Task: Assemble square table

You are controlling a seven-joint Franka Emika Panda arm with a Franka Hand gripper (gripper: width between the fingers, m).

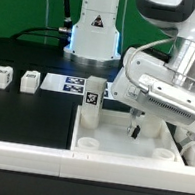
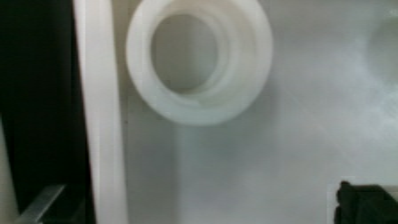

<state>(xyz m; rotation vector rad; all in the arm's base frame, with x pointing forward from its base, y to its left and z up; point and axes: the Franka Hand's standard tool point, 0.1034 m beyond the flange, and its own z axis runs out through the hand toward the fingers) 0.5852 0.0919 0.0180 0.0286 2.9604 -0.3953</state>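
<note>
Below the tool (image 1: 134, 129), the white slab (image 1: 114, 142)

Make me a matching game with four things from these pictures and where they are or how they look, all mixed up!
Things:
1. leg nearest the tool
2. tool
3. marker board
4. farthest leg block

Clues:
A. thin, flat, printed with tags
B. open above the slab
C. standing upright at a corner of the slab
D. on the black table, at the exterior view's far left

Pairs: 1-C, 2-B, 3-A, 4-D
</note>
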